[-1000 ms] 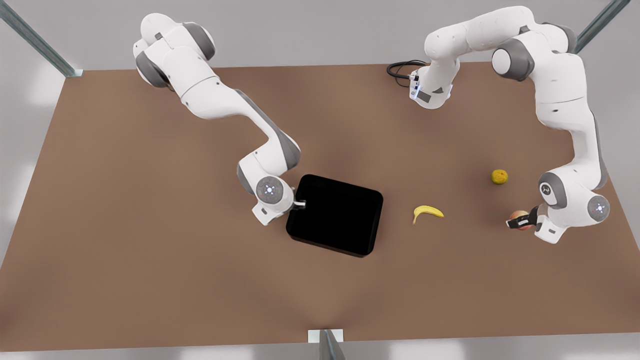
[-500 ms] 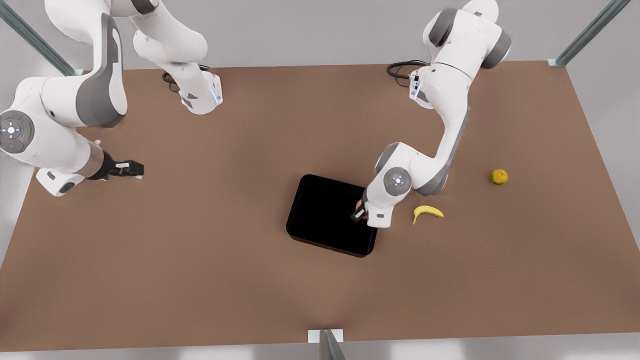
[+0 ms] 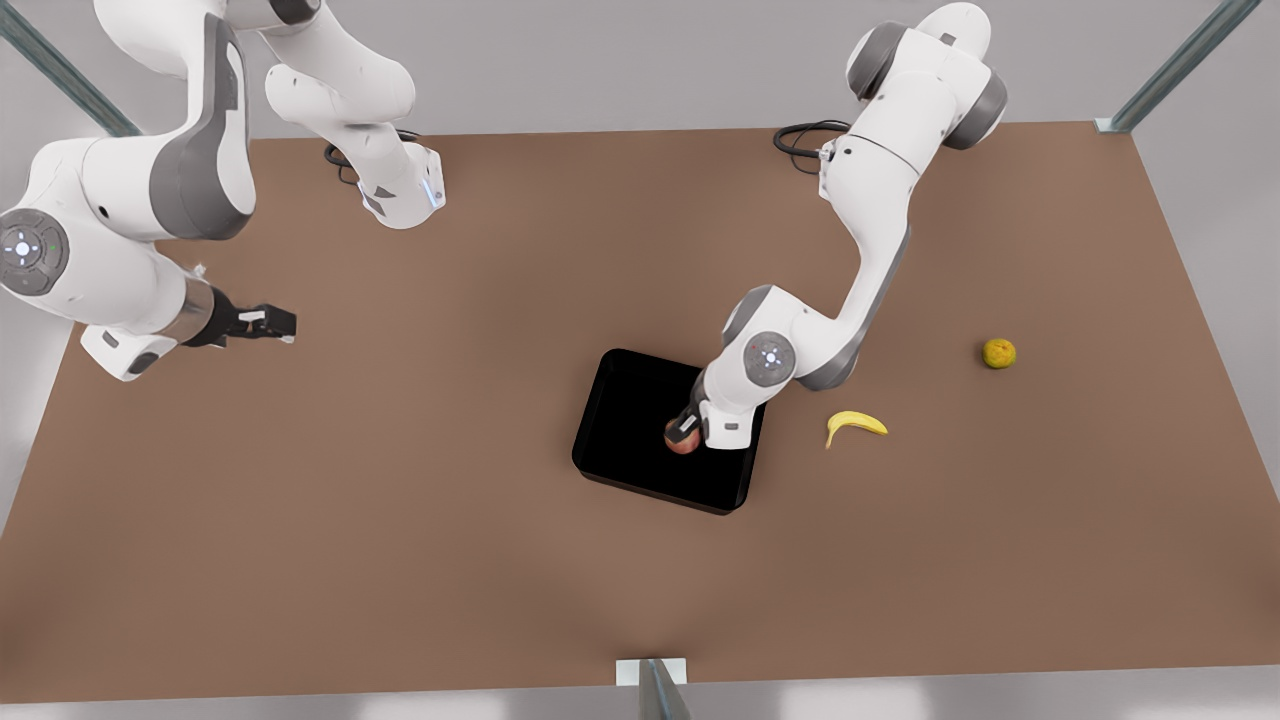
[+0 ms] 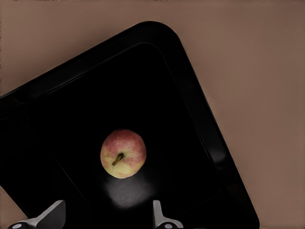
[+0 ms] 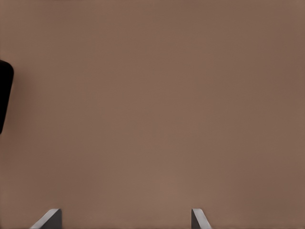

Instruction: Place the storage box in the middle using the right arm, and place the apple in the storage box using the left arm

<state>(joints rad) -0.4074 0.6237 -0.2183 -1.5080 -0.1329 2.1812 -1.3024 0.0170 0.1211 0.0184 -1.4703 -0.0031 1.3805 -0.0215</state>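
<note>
Front view: the left gripper (image 3: 688, 430) hangs over the black storage box (image 3: 630, 410) near the middle of the brown table (image 3: 400, 520), with the red-and-yellow apple (image 3: 682, 439) well below its fingertips. From the left wrist view, the apple (image 4: 123, 153) sits stem-up on the box floor (image 4: 157, 95), and the two fingertips (image 4: 159, 217) stand wide apart, clear of the fruit on either side, gripping nothing. The right gripper (image 3: 270, 322) waits well away at the front view's left, over bare table, its fingers (image 5: 52, 217) spread wide as the right wrist view shows. A banana (image 3: 855, 424) lies just beside the box on the front view's right, and a yellow-green citrus fruit (image 3: 998, 352) rests farther off.

Both placements look complete. Little risk remains, judging from how high the left gripper sits, of a finger clipping the apple on the way up and rolling it against the shallow wall, or nudging the box off centre.
</note>
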